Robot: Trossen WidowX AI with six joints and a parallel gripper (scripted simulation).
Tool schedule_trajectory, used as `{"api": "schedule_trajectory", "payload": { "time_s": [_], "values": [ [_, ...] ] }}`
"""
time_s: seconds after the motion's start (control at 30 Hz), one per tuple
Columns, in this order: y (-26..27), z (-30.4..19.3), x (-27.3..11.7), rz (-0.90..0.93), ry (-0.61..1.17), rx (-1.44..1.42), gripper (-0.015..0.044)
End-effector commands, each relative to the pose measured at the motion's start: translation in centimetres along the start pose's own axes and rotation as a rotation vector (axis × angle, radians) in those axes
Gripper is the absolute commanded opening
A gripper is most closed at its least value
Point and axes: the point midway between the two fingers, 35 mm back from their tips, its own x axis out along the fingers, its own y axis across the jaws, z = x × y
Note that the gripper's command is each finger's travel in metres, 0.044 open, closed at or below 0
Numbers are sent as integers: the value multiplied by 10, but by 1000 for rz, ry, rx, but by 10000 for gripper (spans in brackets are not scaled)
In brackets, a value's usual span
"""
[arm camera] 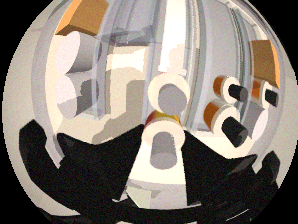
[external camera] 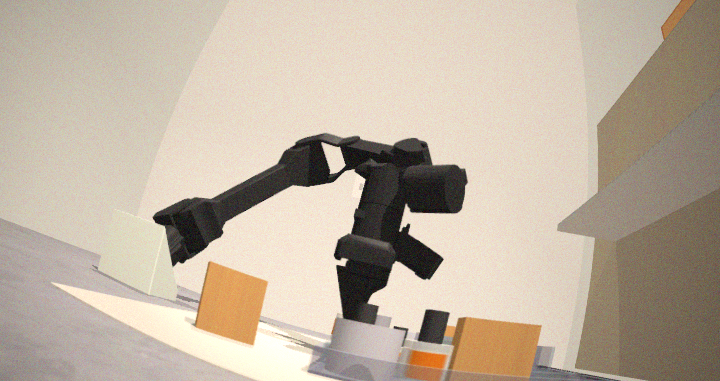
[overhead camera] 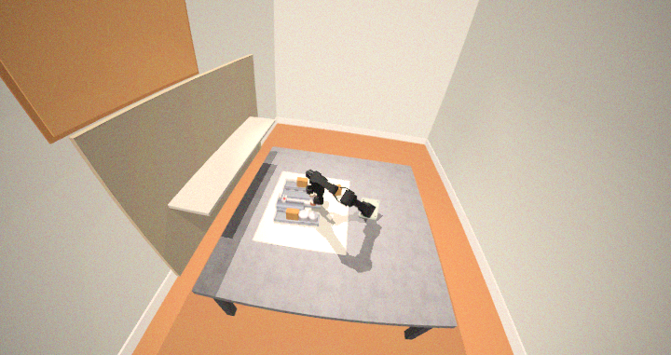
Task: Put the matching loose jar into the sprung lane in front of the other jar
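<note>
My gripper (arm camera: 163, 131) (external camera: 356, 318) is shut on a jar with a grey lid (arm camera: 163, 151) and white shoulder; a red and yellow band shows on its far side. The jar looks upright. A second jar with a grey lid (arm camera: 172, 98) stands directly ahead of it in the sprung lane, in line and very close; I cannot tell if they touch. A long white strip (arm camera: 174, 35) runs back behind this second jar, between clear lane walls. The pusher plate, the front stop and the held jar's base are hidden, so I cannot tell whether it stands on the lane floor.
Jars with orange bands (arm camera: 212, 114) (external camera: 428, 359) and black lids stand right of the lane in the wrist view. White cylinders (arm camera: 69, 95) (overhead camera: 303, 214) stand left. Orange blocks (arm camera: 85, 16) (external camera: 230, 303) (overhead camera: 292, 213) stand around. A shelf (overhead camera: 220, 169) is beyond the table.
</note>
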Motion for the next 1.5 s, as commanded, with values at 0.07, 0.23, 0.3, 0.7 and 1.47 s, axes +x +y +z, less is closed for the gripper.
{"api": "schedule_trajectory", "payload": {
  "time_s": [0.07,0.23,0.3,0.7,1.47],
  "values": [
    [0,8,-3,2,-20,-5,0],
    [0,10,-3,2,-20,-5,0],
    [0,11,-3,2,-20,-5,0],
    [0,15,-5,2,-20,-5,0],
    [2,19,-5,3,-20,-6,0]
  ]
}}
